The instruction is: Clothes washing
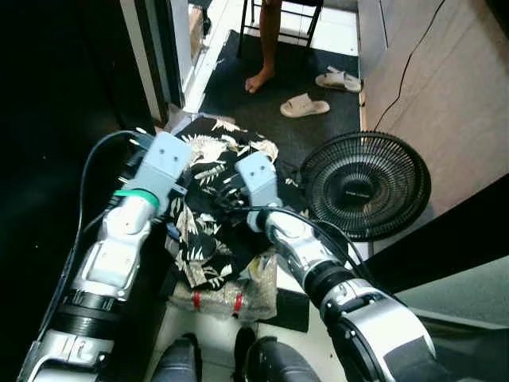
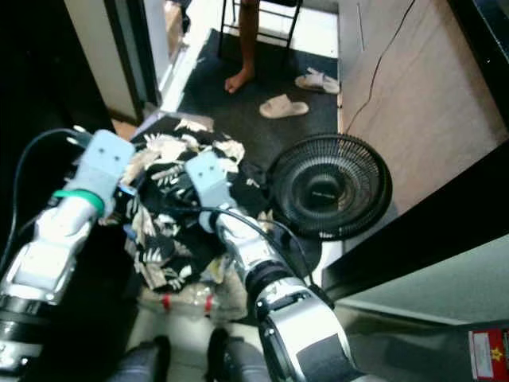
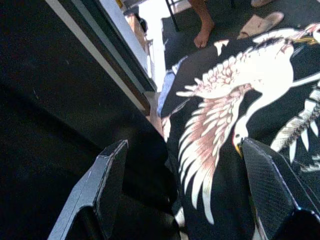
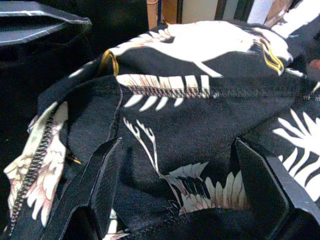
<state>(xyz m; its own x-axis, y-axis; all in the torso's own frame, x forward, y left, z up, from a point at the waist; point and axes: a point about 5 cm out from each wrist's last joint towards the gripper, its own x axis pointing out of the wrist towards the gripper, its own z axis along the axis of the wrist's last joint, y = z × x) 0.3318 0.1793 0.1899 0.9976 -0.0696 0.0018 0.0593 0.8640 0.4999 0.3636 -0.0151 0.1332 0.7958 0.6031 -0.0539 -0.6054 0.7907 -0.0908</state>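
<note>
We have both grippers out over the shirt (image 1: 211, 211), a black one printed with white cranes and leaves, which lies bunched on top of a pale bundle (image 1: 227, 298) on the floor just ahead of our feet. The left gripper (image 3: 182, 187) sits at the shirt's left edge beside the dark cabinet (image 1: 56, 159); its fingers (image 3: 107, 172) stand spread wide, one on the cabinet side and one over the cloth, with nothing caught between them. The right gripper (image 4: 175, 187) hovers over the middle of the shirt, fingers also spread apart, the cloth lying just under them and a stitched hem (image 4: 210, 92) running across ahead. So neither is grasping anything yet.

We judge the step in hand to be picking the shirt up for the wash. To do it well, we should press each gripper down until a fold rises between the fingers before closing, since a flat pinch on loose fabric may slip. The hem or a thick fold near the right gripper looks the better bite. The left gripper needs to shift towards the shirt, away from the cabinet wall, or it may close on air. We should lift both together, and keep the cloth off the fan (image 1: 366, 183) standing just to the right. A person's foot (image 1: 260, 79) and sandals (image 1: 306, 105) lie well beyond on the dark mat
</note>
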